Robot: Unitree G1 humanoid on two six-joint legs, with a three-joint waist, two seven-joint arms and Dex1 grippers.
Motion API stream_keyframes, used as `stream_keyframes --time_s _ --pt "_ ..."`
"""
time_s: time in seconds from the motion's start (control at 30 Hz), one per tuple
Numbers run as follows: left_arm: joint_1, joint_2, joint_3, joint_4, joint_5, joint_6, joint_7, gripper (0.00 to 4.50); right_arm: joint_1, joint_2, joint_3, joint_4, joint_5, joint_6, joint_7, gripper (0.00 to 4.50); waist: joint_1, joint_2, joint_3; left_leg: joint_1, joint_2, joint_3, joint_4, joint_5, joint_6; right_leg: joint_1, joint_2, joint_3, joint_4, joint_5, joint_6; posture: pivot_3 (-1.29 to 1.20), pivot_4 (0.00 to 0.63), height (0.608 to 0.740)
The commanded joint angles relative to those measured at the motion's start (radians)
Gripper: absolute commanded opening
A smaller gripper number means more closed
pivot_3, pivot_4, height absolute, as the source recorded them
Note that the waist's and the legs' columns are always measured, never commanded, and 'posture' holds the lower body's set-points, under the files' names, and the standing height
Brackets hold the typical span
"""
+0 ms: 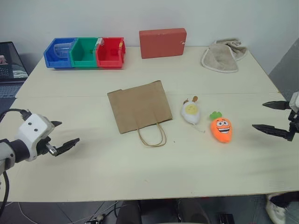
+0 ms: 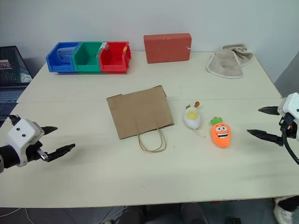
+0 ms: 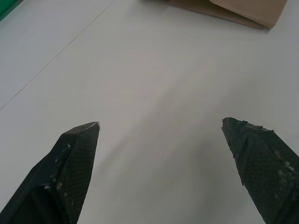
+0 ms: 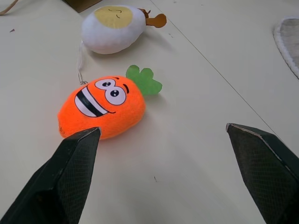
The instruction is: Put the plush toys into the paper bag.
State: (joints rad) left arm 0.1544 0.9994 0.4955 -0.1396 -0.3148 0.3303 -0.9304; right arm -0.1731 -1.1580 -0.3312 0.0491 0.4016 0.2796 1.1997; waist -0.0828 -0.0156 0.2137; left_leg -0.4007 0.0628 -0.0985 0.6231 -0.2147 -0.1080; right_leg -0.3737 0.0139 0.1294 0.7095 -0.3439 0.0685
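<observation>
A brown paper bag lies flat in the middle of the cream table, its string handles toward the front edge. To its right lie the white egg plush and, beyond it, the orange carrot plush with a smiling face and green top. My right gripper hovers open at the table's right edge, a short way right of the carrot, nothing between its fingers. Over the front left of the table my left gripper is open and empty, well left of the bag.
Along the back edge stand blue, green and red bins, a red rectangular box and a beige towel. A laptop sits off the table at far left. A seam runs across the tabletop.
</observation>
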Motion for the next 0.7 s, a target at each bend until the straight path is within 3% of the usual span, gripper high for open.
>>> stream_keyframes --time_s 0.03,0.7 --pt "0.002 -0.001 0.049 -0.02 -0.014 -0.011 -0.01 4.49 -0.025 0.0 -0.005 0.002 -0.005 -0.019 0.008 4.5 0.0 0.0 0.0 0.0 0.0 0.0 0.0 0.0 0.0 0.0 0.0 0.0 0.0 0.0 0.0 0.0 0.15 0.74" --pt "0.004 -0.036 0.089 -0.003 -0.054 -0.035 -0.035 4.49 -0.082 0.033 0.035 0.021 -0.031 -0.045 0.0 4.5 0.0 0.0 0.0 0.0 0.0 0.0 0.0 0.0 0.0 0.0 0.0 0.0 0.0 0.0 0.0 0.0 0.15 0.74"
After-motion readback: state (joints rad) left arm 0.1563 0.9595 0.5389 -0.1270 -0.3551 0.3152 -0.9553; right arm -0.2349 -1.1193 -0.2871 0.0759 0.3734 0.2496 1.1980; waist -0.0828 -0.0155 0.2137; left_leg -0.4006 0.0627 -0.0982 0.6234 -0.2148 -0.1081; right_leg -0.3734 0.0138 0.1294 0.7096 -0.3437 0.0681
